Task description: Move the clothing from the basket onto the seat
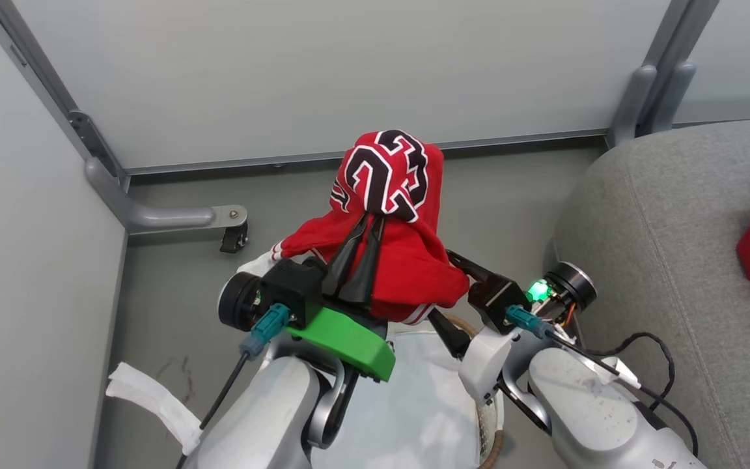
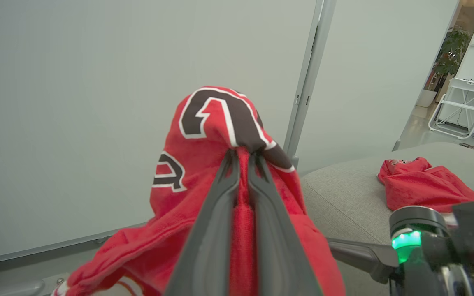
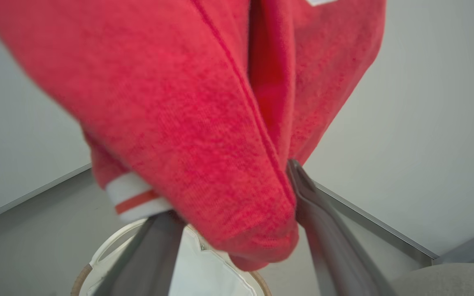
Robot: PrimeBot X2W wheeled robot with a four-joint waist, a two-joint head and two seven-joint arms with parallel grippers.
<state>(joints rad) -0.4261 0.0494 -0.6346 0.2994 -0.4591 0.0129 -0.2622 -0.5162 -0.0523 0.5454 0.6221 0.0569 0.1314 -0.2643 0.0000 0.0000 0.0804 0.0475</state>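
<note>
Carrying is the step in hand: the red jersey [image 1: 388, 176] hangs above the basket [image 1: 496, 417], pinched in the closed left fingers [image 2: 216, 222], while the right fingers [image 3: 323, 234] stand wide by its lower folds, gripping nothing; the next move probably calls for a handover to the right fingers.

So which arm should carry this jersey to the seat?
Right, after a handover: the left end effector is shut on the jersey above the basket; the right end effector is open.

Head cam looks steeply down; L/R wrist cams v. close to clothing [image 1: 414, 260], shared by all.
</note>
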